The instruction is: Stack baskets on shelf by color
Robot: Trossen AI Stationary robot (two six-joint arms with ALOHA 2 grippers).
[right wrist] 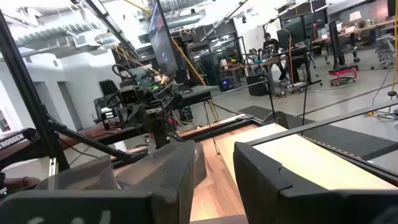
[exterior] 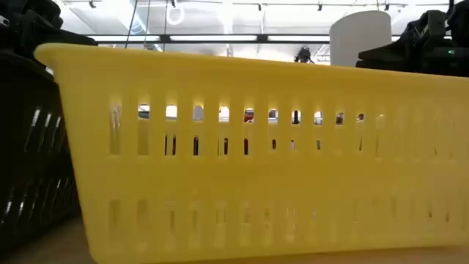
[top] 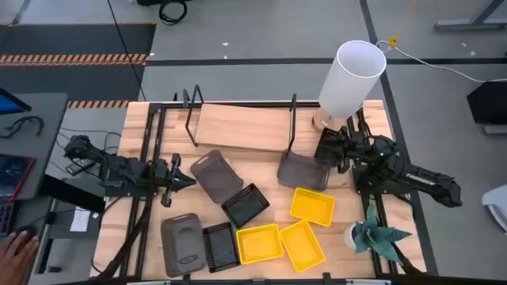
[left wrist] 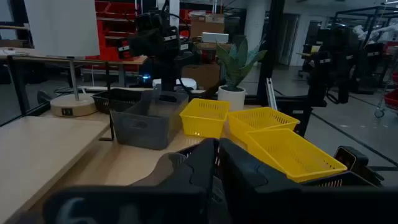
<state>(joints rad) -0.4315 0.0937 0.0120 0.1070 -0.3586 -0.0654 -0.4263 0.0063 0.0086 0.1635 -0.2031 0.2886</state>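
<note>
The shelf lies at the far middle of the table. One grey basket sits on the table at the shelf's right wire frame. My right gripper stands open at its far right corner. A second grey basket lies left of centre, and my left gripper is shut at its left rim. A third grey basket, two black baskets and three yellow baskets lie toward the near edge. My left gripper comes level from the table's left to the grey basket's left rim, which shows just beside its shut fingers. I cannot tell whether it touches or pinches that rim. My right gripper hangs over the other grey basket's rim; whether it touches, I cannot tell.
A white lamp stands at the far right corner. A potted plant stands at the near right. The low view is filled by a yellow basket's wall, with a black basket beside it. The shelf board is bare.
</note>
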